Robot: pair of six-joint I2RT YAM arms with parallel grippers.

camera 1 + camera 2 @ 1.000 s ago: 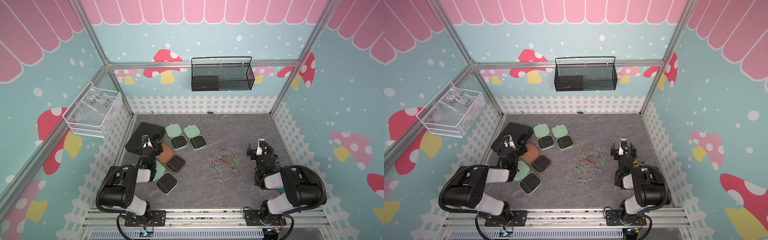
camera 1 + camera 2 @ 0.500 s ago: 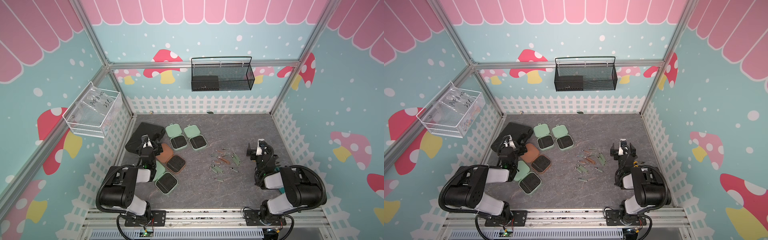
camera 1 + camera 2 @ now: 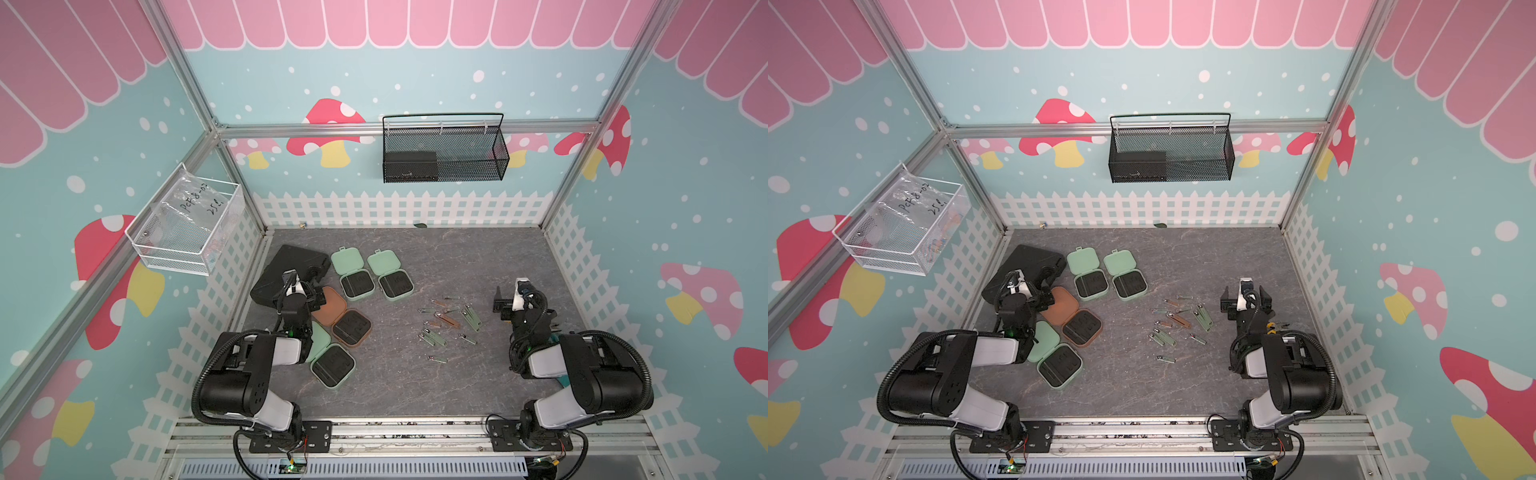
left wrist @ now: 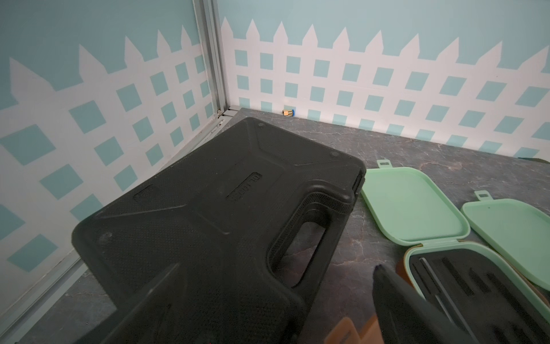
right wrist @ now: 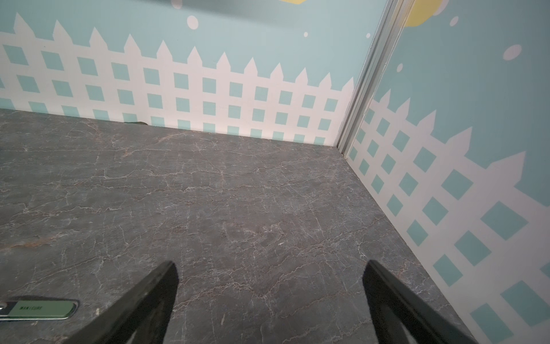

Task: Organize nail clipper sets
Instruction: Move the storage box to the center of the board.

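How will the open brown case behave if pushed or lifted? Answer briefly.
The brown case lies open and flat, so it would probably slide, not roll. Lifting one half may let the other swing on its hinge.

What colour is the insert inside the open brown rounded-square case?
Black. The slotted insert of the brown case shows best in a top view.

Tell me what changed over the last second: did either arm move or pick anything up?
Nothing visibly changed. The left gripper and right gripper stay put, fingers apart and empty. The four open cases, the loose clippers and tools and the large black case lie where they were.
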